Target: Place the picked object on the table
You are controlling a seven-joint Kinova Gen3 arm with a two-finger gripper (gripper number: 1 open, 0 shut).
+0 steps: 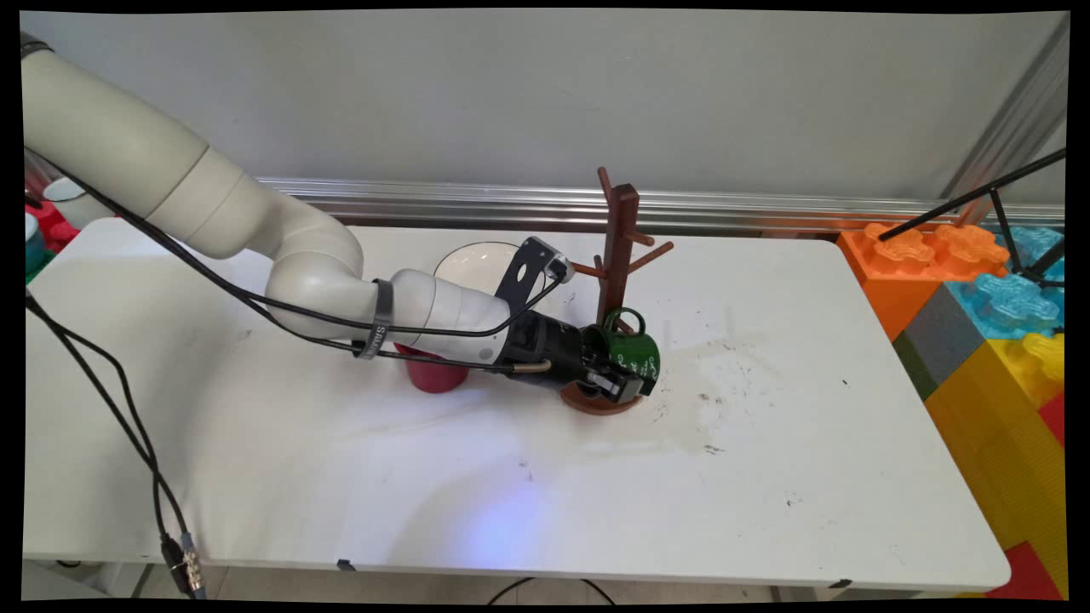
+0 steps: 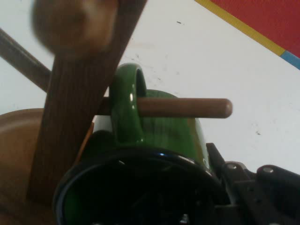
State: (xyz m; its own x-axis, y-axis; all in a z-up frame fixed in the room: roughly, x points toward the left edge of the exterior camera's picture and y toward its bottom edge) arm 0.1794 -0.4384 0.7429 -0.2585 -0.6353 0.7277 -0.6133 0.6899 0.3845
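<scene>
A green mug (image 1: 637, 352) lies on its side low against the brown wooden mug tree (image 1: 617, 247), just above the tree's round base (image 1: 596, 402). My gripper (image 1: 617, 375) is shut on the mug's rim, with one finger (image 2: 243, 185) showing outside the wall. In the hand view the mug's handle (image 2: 125, 108) is looped over a low peg (image 2: 187, 108) beside the post (image 2: 75, 117). The mug's dark opening (image 2: 140, 192) faces the camera and hides the other finger.
A red cup (image 1: 434, 376) stands under my forearm, and a white bowl (image 1: 477, 262) sits behind it. Large coloured toy blocks (image 1: 979, 323) are stacked off the table's right end, with a black stand's legs (image 1: 971, 200) above them.
</scene>
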